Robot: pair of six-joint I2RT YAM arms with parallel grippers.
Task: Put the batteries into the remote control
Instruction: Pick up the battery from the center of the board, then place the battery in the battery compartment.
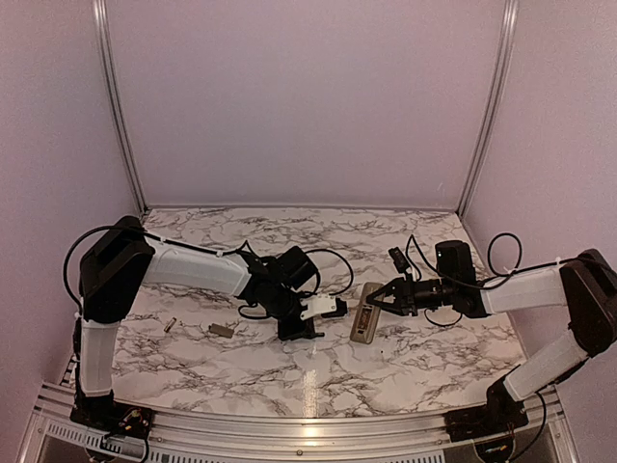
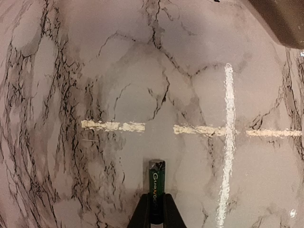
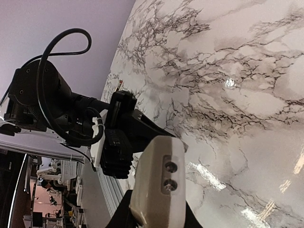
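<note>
Here, left tool pinching battery — lower end hidden, remote base obscured

The remote control is at the middle of the bench, in the right pincer. Left of it, the left pincer holds a battery. Further left lie a flat piece, then a loose battery.

One marking found. Left wrist view, lower centre of the frame: the battery carries a brand name in pale letters on its green casing, running lengthwise along the cell. The first letters read "Gua"; the rest cannot be made out with certainty. Right wrist view, lower centre: the remote control shows no legible lettering on its exposed pale end. Top external view: any print is too small to read.
</note>
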